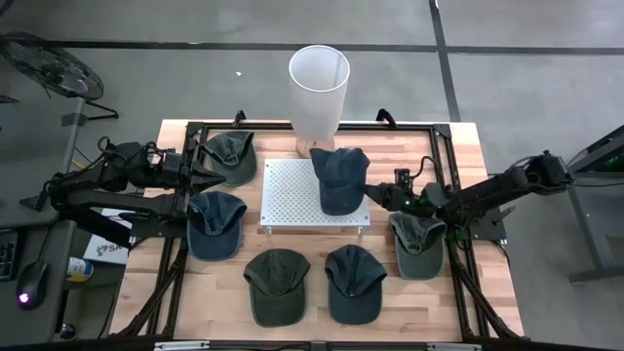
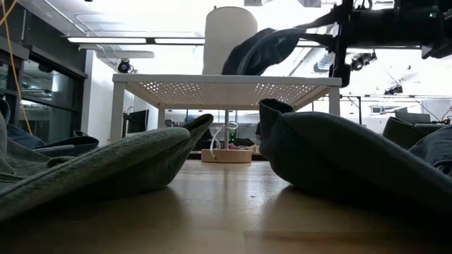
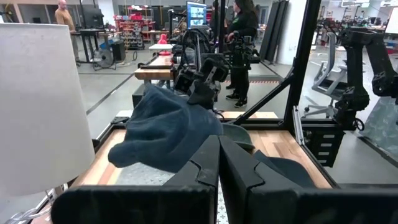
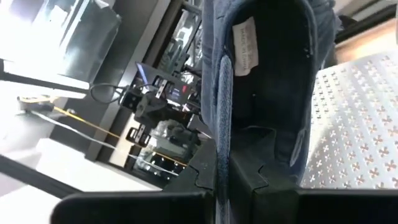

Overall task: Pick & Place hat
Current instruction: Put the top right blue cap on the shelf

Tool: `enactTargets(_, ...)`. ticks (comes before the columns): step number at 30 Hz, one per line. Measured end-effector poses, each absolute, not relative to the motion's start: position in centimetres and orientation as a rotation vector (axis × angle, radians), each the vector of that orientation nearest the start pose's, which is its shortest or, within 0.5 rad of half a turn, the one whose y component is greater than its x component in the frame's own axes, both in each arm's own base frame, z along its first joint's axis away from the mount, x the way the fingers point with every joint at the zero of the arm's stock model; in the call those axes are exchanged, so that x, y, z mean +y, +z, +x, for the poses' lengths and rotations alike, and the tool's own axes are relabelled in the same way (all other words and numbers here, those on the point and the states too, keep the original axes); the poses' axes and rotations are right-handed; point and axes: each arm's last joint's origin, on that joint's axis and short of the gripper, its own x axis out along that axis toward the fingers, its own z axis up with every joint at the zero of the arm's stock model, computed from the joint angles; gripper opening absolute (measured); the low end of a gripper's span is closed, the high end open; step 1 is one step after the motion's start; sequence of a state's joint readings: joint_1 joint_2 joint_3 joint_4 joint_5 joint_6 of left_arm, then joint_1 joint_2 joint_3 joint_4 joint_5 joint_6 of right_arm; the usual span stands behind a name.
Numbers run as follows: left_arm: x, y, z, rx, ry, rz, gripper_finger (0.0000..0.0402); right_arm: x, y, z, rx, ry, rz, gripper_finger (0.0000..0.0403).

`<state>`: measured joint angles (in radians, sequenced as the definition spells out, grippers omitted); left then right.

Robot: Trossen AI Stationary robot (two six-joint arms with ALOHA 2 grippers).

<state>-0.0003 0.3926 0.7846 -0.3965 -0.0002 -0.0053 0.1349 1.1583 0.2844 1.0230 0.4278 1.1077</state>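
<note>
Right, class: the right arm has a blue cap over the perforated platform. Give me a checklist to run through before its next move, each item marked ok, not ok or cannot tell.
1. Grip: the right gripper is shut on the blue cap, fabric pinched between its fingers. Ok.
2. Cap over the white perforated platform: high view shows it above the platform's right half. Ok.
3. Cap resting on the platform: low view shows it raised above the top, at least on the near side. Cannot tell.
4. Platform space: the rest of the top is bare. Ok.
5. Left gripper out of the way: shut, beside the platform's left edge. Ok.
6. White cylinder clearance: stands behind the platform, close to the cap. Cannot tell.
</note>
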Motion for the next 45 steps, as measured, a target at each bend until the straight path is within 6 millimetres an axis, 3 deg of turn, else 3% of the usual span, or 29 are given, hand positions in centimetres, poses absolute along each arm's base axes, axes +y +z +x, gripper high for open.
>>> enactTargets(11,0.0,35.3,7.6,0.005,0.000,-0.005,0.0003,1.6,19.8,21.0,-0.237,-0.277,1.295,0.0014)
enactTargets(27,0.0,35.3,7.6,0.004,0.000,-0.006,0.0003,1.7,19.2,20.1,-0.118,-0.356,1.263,0.0024)
enactTargets(45,0.0,35.3,7.6,0.004,0.000,-0.006,0.0003,1.7,19.0,18.6,0.034,-0.361,1.243,0.0135)
